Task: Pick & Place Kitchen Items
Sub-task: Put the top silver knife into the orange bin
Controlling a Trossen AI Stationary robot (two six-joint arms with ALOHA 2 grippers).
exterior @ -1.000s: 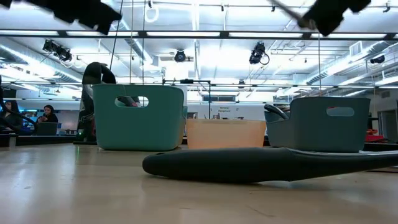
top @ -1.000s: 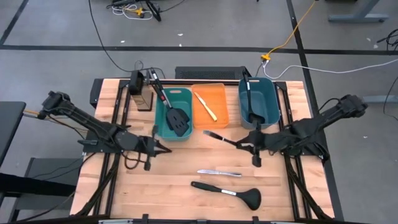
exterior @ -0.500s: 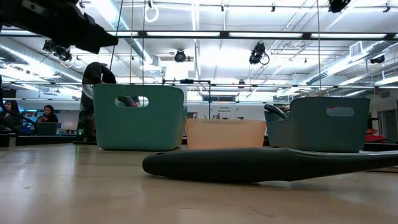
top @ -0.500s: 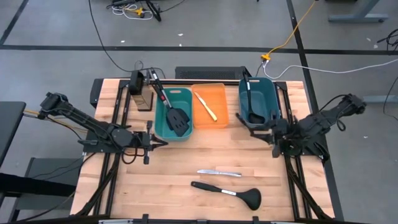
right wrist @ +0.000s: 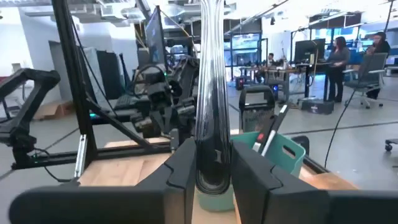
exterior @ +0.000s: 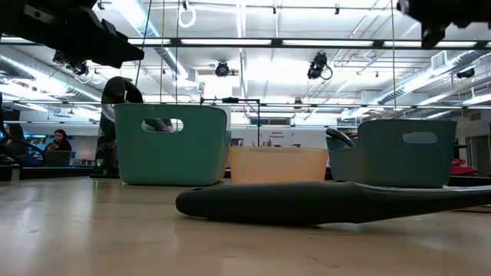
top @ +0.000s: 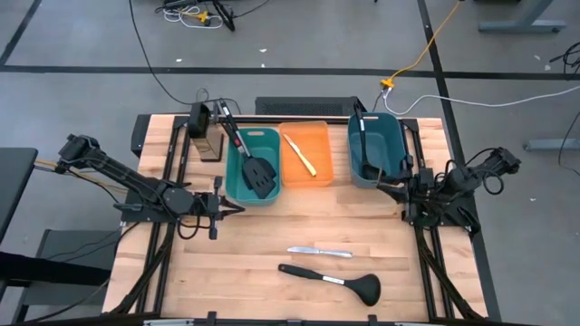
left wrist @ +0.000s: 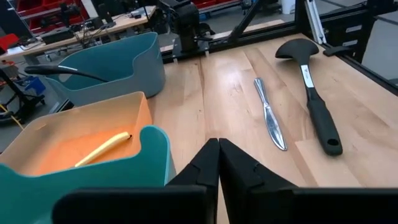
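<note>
Right gripper (top: 395, 190) just beside dark teal bin (top: 396, 159), clamped on silver utensil (right wrist: 210, 93). Left gripper (top: 237, 208) pinched together, empty.

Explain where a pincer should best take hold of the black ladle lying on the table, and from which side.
Probably grip the ladle at mid-handle, from straight above, fingers closing across it. It lies flat on the table; the handle is long and slim, while the bowl end is wide and rounded.

Wooden tabletop (top: 263, 235) with three bins along its far edge: a teal bin (top: 237, 186), an orange bin (top: 322, 163) and a dark teal bin (top: 391, 145). Nearer the front lie a silver knife (top: 319, 251) and, just beside it, a black ladle (top: 331, 280).
</note>
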